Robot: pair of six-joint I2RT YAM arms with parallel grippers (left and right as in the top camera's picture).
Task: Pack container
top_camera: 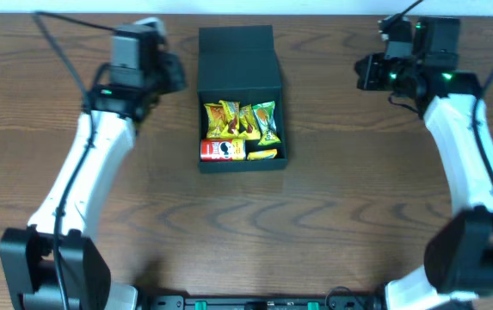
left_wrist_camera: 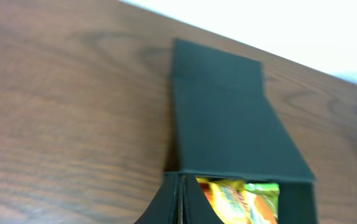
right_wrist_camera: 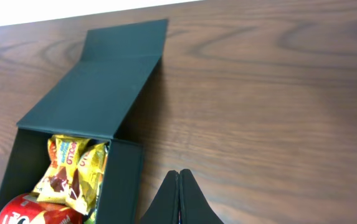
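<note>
**Box open and filled, both grippers shut and empty**

The container [top_camera: 242, 165] sits on the wooden table [top_camera: 332, 215], toward its far edge and between the two arms. Its flap lid [top_camera: 237, 58] is open and folded back on the far side. Inside lie yellow snack packets [top_camera: 226, 120], a green packet [top_camera: 265, 120], a red can [top_camera: 222, 151] on its side and a small yellow packet [top_camera: 261, 155] along the near wall.

The left gripper [left_wrist_camera: 181, 202] is just beside the box's left far corner, with its fingers pressed together and nothing between them. The right gripper [right_wrist_camera: 179, 198] is well apart from the box on the right, also clenched and empty.
</note>
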